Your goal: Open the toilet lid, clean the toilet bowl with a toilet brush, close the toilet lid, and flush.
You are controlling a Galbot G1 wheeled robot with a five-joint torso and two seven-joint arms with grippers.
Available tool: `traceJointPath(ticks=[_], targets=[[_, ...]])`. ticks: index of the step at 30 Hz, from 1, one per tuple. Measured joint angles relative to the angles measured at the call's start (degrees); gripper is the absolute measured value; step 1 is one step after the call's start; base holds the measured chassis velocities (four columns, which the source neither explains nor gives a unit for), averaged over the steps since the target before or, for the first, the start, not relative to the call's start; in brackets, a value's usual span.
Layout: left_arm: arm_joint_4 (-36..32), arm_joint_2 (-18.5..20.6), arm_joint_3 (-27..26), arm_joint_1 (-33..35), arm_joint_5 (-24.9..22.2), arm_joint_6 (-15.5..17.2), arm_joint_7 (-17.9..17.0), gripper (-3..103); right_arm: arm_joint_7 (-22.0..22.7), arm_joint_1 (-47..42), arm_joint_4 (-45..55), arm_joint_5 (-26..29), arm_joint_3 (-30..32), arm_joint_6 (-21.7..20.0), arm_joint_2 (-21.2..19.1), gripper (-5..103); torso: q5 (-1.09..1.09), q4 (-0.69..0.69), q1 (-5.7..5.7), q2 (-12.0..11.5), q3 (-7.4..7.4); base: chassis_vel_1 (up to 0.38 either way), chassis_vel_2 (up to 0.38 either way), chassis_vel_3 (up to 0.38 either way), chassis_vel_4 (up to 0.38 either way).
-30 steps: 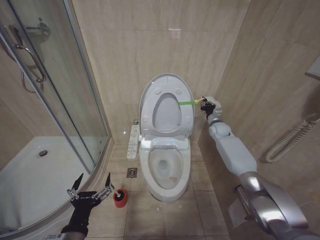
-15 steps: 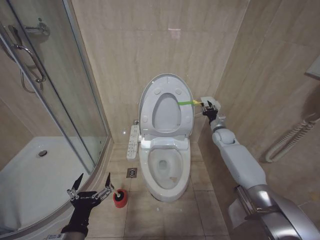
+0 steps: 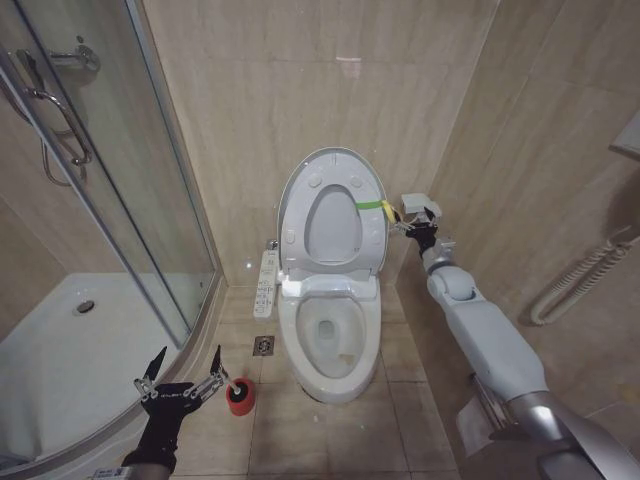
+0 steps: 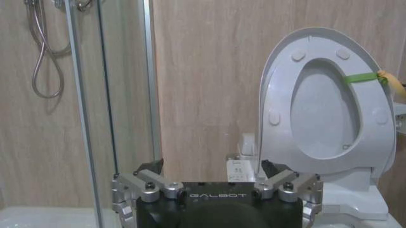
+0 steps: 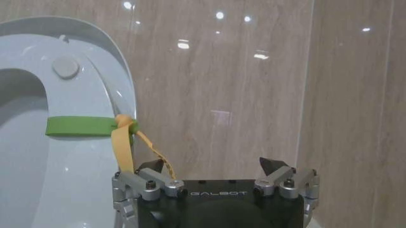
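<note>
The toilet lid [image 3: 333,228] stands upright against the wall with the seat ring raised against it. The toilet bowl [image 3: 335,345] lies open below. A yellow-green strap [image 3: 374,205] hangs slack on the lid's right edge. My right gripper [image 3: 419,218] hovers just right of the strap, open. In the right wrist view the strap [image 5: 79,126] and its yellow tail dangle beside one finger of my right gripper [image 5: 210,166]. My left gripper [image 3: 181,377] is open low at the left, beside the red holder [image 3: 240,398] with the toilet brush [image 3: 232,384] in it.
A glass shower cabin [image 3: 120,200] with a white tray [image 3: 60,360] fills the left side. The white button panel [image 3: 267,283] sits left of the bowl, a floor drain [image 3: 263,345] in front of it. Tiled walls close in behind and on the right.
My right gripper has let the strap go and drawn back slightly down and to the right. The strap, taut before, now hangs loose at the lid's edge. The left arm has not moved.
</note>
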Motion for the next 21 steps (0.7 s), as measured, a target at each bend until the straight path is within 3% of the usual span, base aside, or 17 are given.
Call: traceJointPath(ticks=[3,4,21], targets=[[0.0,0.0,0.0,0.0,0.0,0.0,0.0,100,0.0,-0.72,1.07,0.46,0.42,-0.15,-0.69,92,0.0,0.0,0.0,0.0,0.0,0.0,0.0,0.0,0.0],[0.0,0.0,0.0,0.0,0.0,0.0,0.0,100,0.0,-1.0,1.48,0.65,0.63,-0.23,-0.98,99,0.0,0.0,0.0,0.0,0.0,0.0,0.0,0.0,0.0],[0.0,0.0,0.0,0.0,0.0,0.0,0.0,100,0.02,-6.87,9.58,2.67,2.85,-1.34,-5.2,99,0.02,0.0,0.0,-0.01,0.01,0.0,0.0,0.0,0.0]])
